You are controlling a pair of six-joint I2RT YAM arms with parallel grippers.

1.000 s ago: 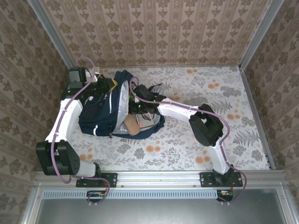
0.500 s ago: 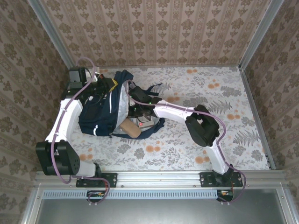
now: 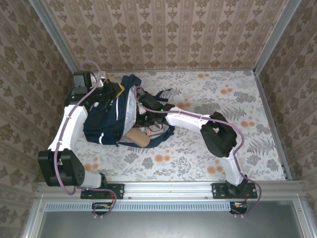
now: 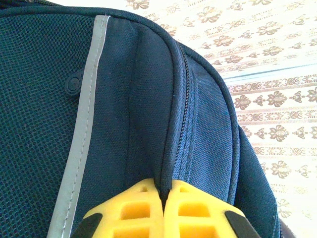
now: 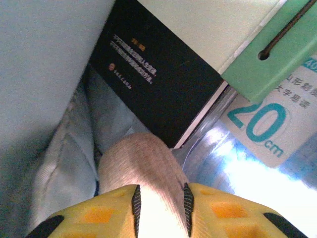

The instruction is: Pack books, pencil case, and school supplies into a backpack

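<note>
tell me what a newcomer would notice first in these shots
The big navy backpack lying at the left of the floral table dominates the overhead view, and the left claw is pinched shut on a fold of its fabric. Inside its open mouth, the right claw is open and empty above a tan oval case, beside a black book, a pale green box and a shiny clear pack.
</note>
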